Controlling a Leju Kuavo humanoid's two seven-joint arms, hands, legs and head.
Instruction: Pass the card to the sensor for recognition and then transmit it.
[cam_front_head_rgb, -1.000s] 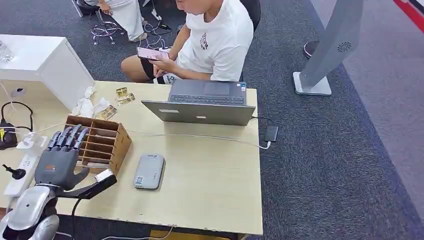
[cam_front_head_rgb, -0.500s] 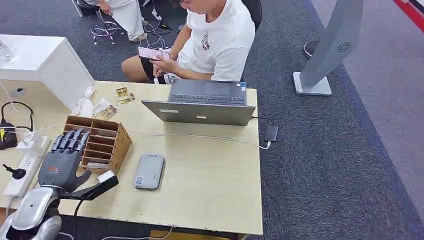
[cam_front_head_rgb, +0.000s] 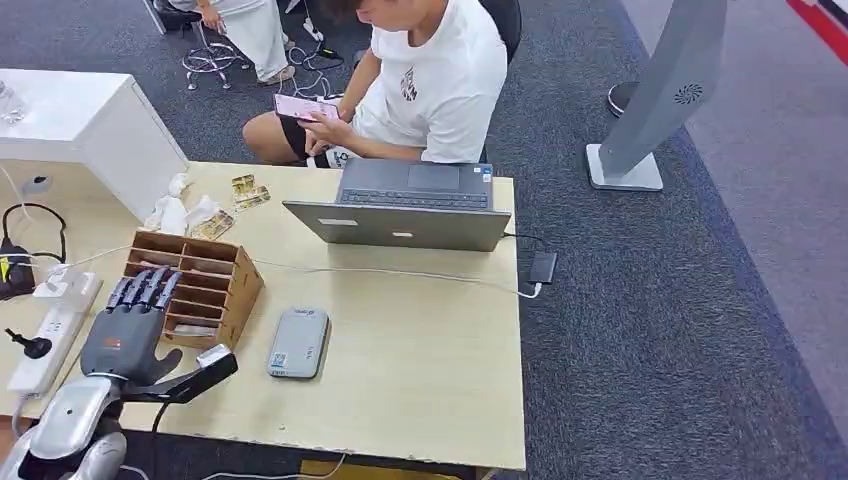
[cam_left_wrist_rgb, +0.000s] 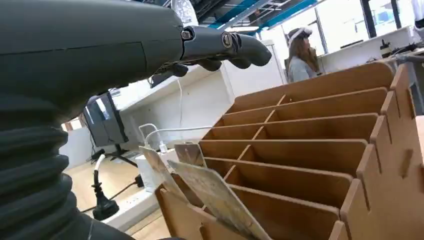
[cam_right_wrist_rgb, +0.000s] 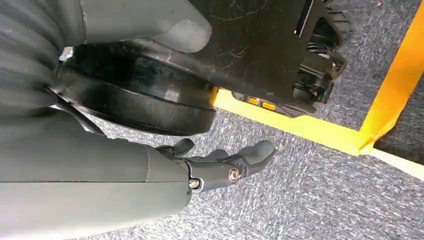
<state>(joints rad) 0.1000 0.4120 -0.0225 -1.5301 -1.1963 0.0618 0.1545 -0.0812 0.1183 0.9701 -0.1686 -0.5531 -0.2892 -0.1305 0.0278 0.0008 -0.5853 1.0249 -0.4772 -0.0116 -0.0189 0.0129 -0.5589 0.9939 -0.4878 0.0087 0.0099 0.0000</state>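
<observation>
Head cam high, facing down; L wrist cam close; both share wooden rack (cam_front_head_rgb: 200, 288).

A worn, pale card (cam_left_wrist_rgb: 215, 197) is seen leaning tilted in a slot of the wooden rack (cam_left_wrist_rgb: 320, 150); a grey sensor (cam_front_head_rgb: 298, 342) lies flat just beside the rack.

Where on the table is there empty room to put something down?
The biggest bare patch of the table lies right of the grey sensor, in front of the laptop and its white cable. A smaller one lies between sensor and cable. The left side is crowded: the wooden card rack, the left robot hand, the power strip and papers.
</observation>
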